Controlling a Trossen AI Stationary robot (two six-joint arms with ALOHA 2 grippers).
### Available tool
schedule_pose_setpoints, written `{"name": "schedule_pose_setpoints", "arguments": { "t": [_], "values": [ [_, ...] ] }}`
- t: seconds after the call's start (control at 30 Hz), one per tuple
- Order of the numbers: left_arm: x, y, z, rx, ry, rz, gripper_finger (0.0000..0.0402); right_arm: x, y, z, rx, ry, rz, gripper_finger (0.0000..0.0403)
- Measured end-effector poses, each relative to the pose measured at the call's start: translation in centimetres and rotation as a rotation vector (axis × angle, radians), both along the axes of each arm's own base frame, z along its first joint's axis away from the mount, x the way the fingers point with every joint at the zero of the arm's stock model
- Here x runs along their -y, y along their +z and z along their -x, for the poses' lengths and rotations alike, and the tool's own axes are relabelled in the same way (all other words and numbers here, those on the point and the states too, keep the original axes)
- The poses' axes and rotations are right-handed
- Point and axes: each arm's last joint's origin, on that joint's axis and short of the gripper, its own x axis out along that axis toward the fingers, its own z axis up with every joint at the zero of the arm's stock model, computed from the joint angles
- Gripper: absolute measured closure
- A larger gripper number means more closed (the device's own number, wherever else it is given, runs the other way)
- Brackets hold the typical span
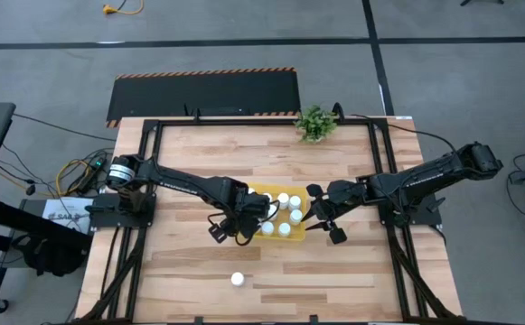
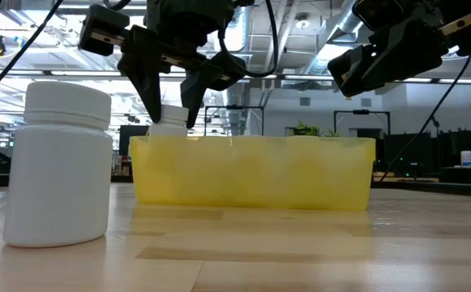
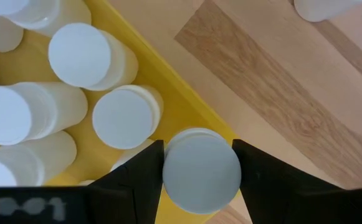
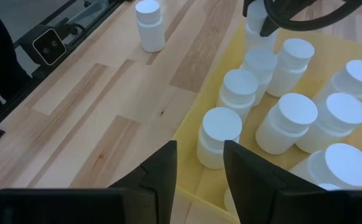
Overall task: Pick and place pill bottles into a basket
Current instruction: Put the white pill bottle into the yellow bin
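Observation:
The yellow basket (image 1: 304,220) lies mid-table and holds several white pill bottles (image 1: 289,214). They also show in the right wrist view (image 4: 293,118). My left gripper (image 1: 255,215) is shut on one pill bottle (image 3: 200,169) at the basket's left end, over its rim (image 3: 187,106). My right gripper (image 4: 199,168) is open and empty, above the basket's right end (image 2: 357,162). One more bottle (image 1: 238,279) stands on its base on the table near the front edge. It looms large in the low view (image 2: 59,162). My left gripper pinches the bottle between its two fingers (image 3: 140,177), one on each side just below the cap (image 3: 200,155). The fingers come from above, pointing down. The bottle is upright, its cap (image 2: 168,128) just above the basket's rim. The basket wall hides its lower part.
A small green potted plant (image 1: 314,122) stands at the table's far edge. Black frame rails (image 1: 154,162) run along the table's left, right and far sides. Bare wood lies in front of the basket around the lone bottle.

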Motion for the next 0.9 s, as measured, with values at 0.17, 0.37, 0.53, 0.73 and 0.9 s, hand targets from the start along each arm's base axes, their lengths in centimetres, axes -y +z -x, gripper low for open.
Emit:
{"name": "schedule_pose_setpoints", "arguments": {
  "t": [0.17,0.37,0.53,0.73,0.9],
  "values": [
    [0.00,0.00,0.00,0.001,-0.005,0.000,0.0226,0.00,0.00,0.00,0.000,0.000,0.000,0.0278],
    [0.01,0.01,0.00,0.001,-0.006,0.002,0.0226,0.00,0.00,0.00,0.000,0.000,0.000,0.0278],
    [0.01,0.02,0.00,0.002,-0.008,0.002,0.0226,0.00,0.00,0.00,0.000,0.000,0.000,0.0278],
    [0.01,0.02,0.00,0.002,-0.008,0.002,0.0226,0.00,0.00,0.00,0.000,0.000,0.000,0.0278],
    [0.01,0.03,0.01,0.002,-0.009,0.003,0.0226,0.00,0.00,0.00,0.000,0.000,0.000,0.0278]
  ]
}}
